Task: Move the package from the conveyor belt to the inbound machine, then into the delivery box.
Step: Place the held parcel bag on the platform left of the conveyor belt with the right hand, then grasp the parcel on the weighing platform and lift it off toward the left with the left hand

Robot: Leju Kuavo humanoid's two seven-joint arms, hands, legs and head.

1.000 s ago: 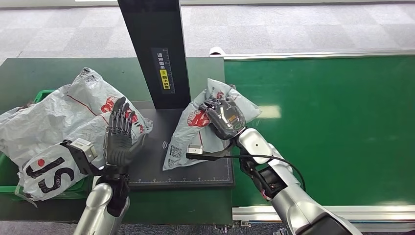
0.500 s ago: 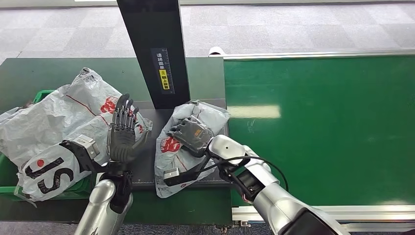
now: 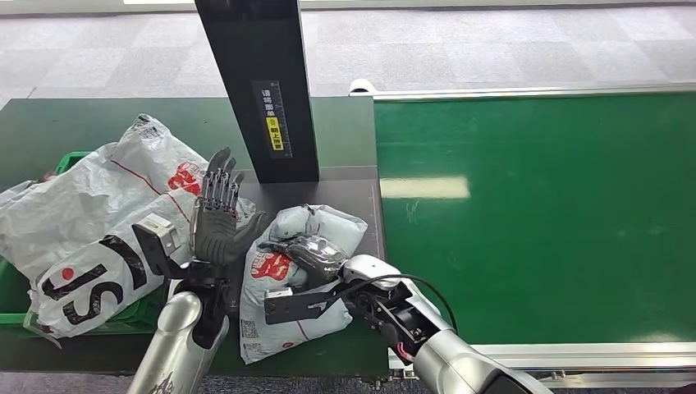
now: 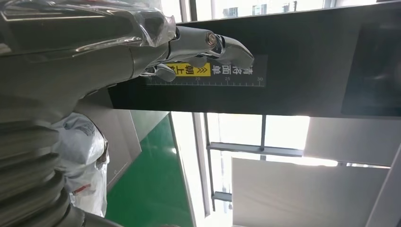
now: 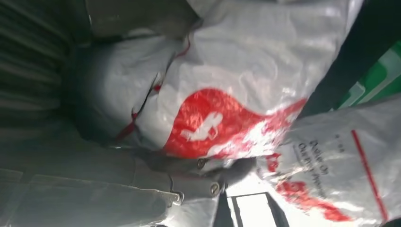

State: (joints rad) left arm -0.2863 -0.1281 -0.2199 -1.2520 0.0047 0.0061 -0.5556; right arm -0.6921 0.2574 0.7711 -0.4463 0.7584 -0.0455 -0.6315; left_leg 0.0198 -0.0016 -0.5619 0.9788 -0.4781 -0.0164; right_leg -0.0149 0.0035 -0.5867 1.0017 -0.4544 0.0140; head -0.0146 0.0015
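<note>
Right hand (image 3: pixel 316 256), gripping the package (image 3: pixel 287 291), drags it off the inbound machine (image 3: pixel 328 193); it may drop. Left hand (image 3: pixel 217 222) open.

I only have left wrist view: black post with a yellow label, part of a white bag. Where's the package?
Observer: The package lies on the inbound machine's black platform, its near end hanging over the front edge.
Operator: Right hand on it?
Observer: Yes, the right hand grips it from above; the right wrist view shows its red logo up close.
Operator: And my left hand?
Observer: The left hand is raised beside the package, fingers spread, holding nothing.
Operator: Delivery box?
Observer: The green box sits on the robot's left, with other white bags piled in it.
</note>
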